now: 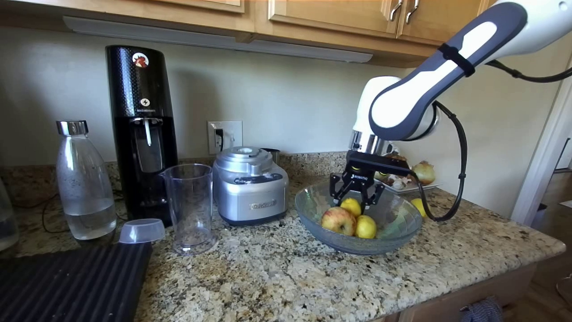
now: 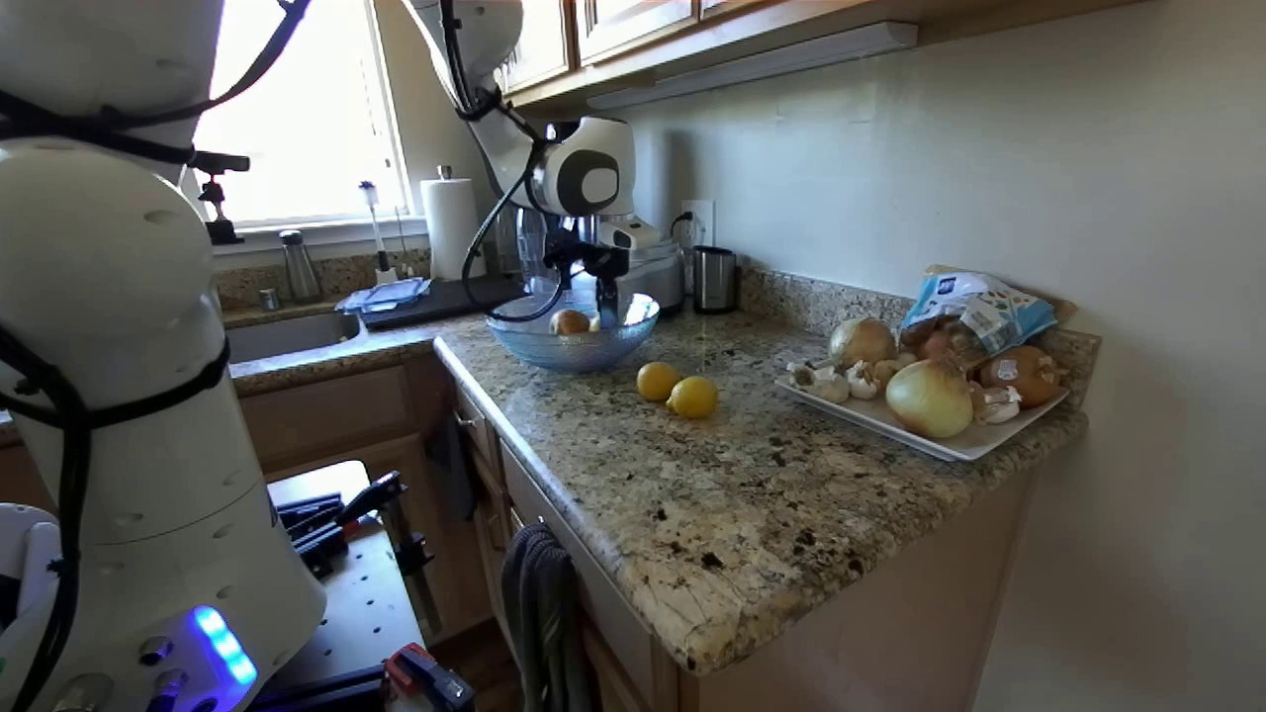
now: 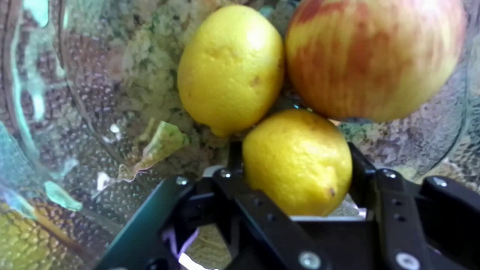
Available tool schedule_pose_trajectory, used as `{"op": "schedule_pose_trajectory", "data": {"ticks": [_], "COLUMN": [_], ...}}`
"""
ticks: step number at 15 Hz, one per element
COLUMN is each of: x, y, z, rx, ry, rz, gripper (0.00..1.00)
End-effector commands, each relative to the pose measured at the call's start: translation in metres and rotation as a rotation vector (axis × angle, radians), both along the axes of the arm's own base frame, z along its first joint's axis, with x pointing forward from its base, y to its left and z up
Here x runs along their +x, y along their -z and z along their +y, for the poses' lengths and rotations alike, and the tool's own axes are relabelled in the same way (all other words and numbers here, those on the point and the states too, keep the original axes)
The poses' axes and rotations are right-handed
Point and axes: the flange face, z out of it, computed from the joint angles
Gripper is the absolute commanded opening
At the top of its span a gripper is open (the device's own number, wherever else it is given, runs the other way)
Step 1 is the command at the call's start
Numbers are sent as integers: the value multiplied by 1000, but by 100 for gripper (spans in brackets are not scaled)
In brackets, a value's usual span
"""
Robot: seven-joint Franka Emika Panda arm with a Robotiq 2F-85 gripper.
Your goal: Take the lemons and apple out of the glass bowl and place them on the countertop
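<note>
The glass bowl stands on the countertop; it also shows in an exterior view. Inside are the red-yellow apple and a lemon, side by side; the wrist view shows the apple and this lemon. A further lemon lies between the fingers of my gripper. The fingers press close on both its sides with no clear gap. My gripper points down inside the bowl. Two more lemons, a left and a right one, lie on the countertop beside the bowl.
A white plate with onions and garlic stands at the wall. A steel food processor, a clear jug, a black soda machine and a black ribbed mat stand beyond the bowl. Wooden cabinets hang overhead.
</note>
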Motion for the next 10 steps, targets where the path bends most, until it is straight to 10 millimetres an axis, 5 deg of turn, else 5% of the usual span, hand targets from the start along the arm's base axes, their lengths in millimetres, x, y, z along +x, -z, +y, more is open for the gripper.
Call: {"op": "schedule_pose_trajectory", "data": {"ticks": [1,10], "x": [-13,-21], "y": [-36,-143], "z": [-5,-49], "rx": [44,-2], "ry": [-63,-78], "rz": [36,69], "gripper": [39,39]}}
